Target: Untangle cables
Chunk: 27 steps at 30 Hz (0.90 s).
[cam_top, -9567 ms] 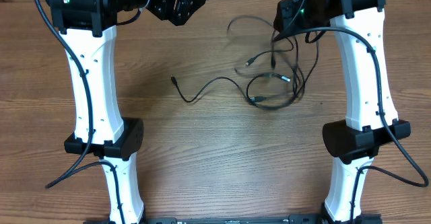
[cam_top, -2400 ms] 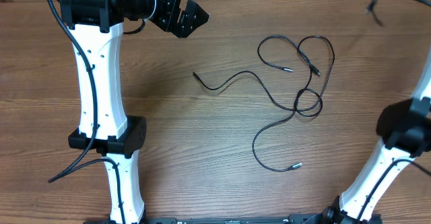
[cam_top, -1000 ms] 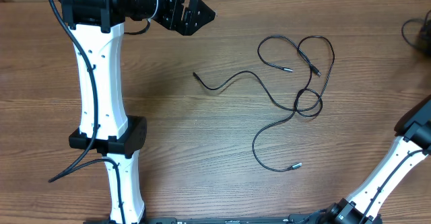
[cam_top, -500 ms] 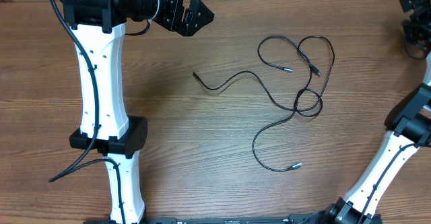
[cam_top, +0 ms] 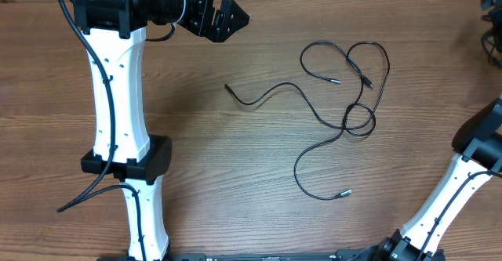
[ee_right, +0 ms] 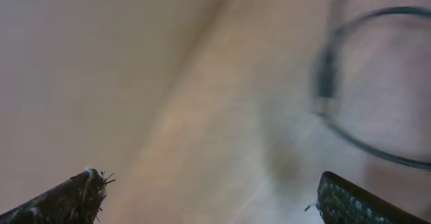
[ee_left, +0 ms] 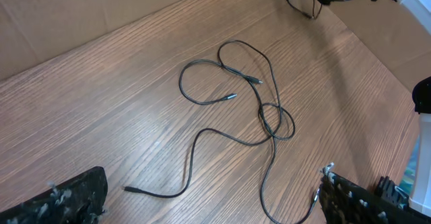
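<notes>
Thin black cables [cam_top: 357, 120] lie tangled on the wood table right of centre, with loops above and one strand trailing to a silver tip [cam_top: 345, 192]. The left wrist view shows the same cables [ee_left: 266, 109] ahead of my left gripper [ee_left: 214, 183]. That left gripper [cam_top: 220, 18] hangs open at the back left, well clear of them. Another black cable loop [cam_top: 491, 48] sits at the far right edge. My right gripper [ee_right: 209, 183] is open with nothing between its fingers. In that blurred view the cable loop [ee_right: 377, 83] lies up and to the right, apart from the fingers.
A pale wall or board [ee_left: 60, 15] borders the table's far side. One cable end [cam_top: 227, 88] reaches toward the table's middle. The right arm's black joint [cam_top: 478, 139] leans in from the right edge.
My right gripper has slid further right, almost out of the overhead view, with the separate cable loop staying at the right edge. The left arm and the tangled cables have not moved.
</notes>
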{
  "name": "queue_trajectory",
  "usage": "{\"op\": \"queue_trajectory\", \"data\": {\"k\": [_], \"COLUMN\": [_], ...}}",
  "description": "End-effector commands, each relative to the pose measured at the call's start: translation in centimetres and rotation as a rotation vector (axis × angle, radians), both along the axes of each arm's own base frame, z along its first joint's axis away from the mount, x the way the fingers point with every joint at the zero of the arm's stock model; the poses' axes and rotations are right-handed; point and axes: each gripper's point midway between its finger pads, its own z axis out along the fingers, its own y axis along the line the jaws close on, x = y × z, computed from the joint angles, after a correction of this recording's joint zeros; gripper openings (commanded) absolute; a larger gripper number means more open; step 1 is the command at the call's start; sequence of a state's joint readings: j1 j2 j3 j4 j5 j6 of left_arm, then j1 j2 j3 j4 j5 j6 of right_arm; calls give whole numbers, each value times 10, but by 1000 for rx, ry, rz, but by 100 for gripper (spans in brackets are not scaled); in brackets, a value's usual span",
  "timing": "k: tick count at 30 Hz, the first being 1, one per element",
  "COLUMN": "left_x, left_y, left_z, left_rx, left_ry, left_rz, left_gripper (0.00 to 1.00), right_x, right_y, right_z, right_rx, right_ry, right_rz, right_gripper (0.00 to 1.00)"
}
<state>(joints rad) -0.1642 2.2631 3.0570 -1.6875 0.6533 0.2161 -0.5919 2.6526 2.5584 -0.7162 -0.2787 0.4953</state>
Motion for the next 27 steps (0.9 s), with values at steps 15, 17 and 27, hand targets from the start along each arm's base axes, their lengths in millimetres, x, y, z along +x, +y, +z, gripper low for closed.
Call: {"op": "queue_trajectory", "data": {"k": [15,17,27], "left_x": [1,0,-3], "left_y": [-3,-5,-11], "left_z": [-3,-3,-3], "left_rx": [8,9,14], "left_ry": [-2,-2,-8], "left_rz": [-10,-13,-32], "left_gripper": [100,100,100], "right_x": [-49,-43,-95], "right_y": [-29,-22,-46], "right_z": [-26,-33,-40], "right_rx": [-303,-268,-253], "right_ry": [356,333,472], "right_rz": [-214,-175,-475], "right_gripper": [100,100,100]}}
